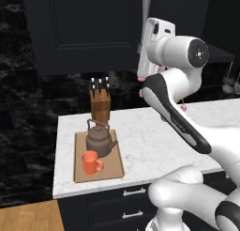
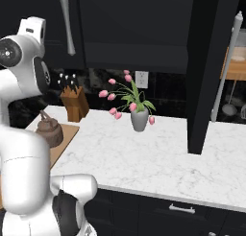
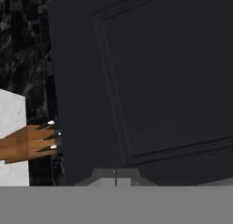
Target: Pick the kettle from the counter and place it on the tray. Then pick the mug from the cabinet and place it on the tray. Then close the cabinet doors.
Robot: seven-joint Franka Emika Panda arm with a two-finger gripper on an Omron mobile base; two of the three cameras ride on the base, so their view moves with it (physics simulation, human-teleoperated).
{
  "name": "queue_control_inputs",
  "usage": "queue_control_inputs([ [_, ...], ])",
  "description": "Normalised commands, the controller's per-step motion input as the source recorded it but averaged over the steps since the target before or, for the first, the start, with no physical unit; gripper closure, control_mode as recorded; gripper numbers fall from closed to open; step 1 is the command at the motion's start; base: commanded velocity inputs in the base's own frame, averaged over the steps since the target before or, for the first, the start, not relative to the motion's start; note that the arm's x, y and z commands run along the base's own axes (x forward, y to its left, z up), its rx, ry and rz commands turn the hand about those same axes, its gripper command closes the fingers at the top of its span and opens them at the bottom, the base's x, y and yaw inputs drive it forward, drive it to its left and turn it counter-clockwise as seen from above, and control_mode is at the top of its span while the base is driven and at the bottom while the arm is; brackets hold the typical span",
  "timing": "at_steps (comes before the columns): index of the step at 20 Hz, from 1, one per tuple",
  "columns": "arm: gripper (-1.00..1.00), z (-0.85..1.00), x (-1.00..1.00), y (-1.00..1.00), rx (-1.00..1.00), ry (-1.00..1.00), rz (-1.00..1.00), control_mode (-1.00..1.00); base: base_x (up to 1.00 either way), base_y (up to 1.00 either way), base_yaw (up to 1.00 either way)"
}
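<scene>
Kettle (image 1: 99, 138) and mug (image 1: 91, 162) sit on tray (image 1: 113, 172); gripper pressed near left cabinet door (image 3: 150, 82) for closing; finger state indiscernible; right door (image 2: 209, 72) open.

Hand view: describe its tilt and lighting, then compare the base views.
Hand view: rolled sideways, the knife block lies horizontal, the cabinet door is dark and flatly lit. Left base view: evenly lit, the kettle and mug are soft-edged on the tray. Right base view: bright counter, dim cabinet above.
</scene>
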Motion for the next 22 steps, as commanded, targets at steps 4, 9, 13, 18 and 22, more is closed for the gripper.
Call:
queue_control_inputs([
  [4,1.00,0.05,-1.00,0.00,0.02,0.02,0.00,-1.00,0.00,0.00,0.00],
  [9,1.00,0.00,-0.39,-0.25,0.13,0.03,0.00,-1.00,0.00,0.00,0.00],
  [13,1.00,-0.09,-0.15,-0.35,0.11,0.01,0.00,-1.00,0.00,0.00,0.00],
  [18,1.00,-0.29,-0.15,-0.24,0.01,0.06,0.00,-1.00,0.00,0.00,0.00],
  [22,1.00,-0.30,0.00,-0.45,0.06,0.01,0.00,-1.00,0.00,0.00,0.00],
])
